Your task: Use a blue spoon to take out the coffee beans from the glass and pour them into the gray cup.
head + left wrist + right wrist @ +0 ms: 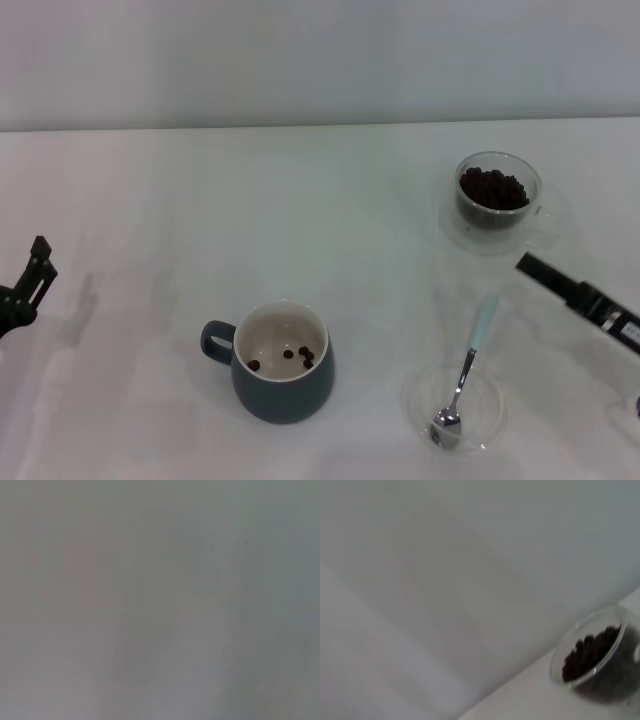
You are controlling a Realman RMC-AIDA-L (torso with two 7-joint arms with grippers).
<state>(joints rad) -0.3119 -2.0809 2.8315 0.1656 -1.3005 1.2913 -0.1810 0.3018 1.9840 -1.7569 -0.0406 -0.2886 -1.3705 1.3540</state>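
Observation:
The glass (497, 200), full of coffee beans (492, 188), stands at the back right; it also shows in the right wrist view (594, 656). The gray cup (283, 375) stands front centre with a few coffee beans (300, 354) in its cream inside. The blue spoon (470, 365) lies free, its metal bowl resting in a flat clear dish (490, 410) and its pale blue handle pointing toward the glass. My right gripper (530, 267) hovers just right of the spoon's handle and in front of the glass, holding nothing. My left gripper (36, 265) is at the table's left edge.
The table (300, 220) is white, with a pale wall behind it. The left wrist view shows only a blank grey surface.

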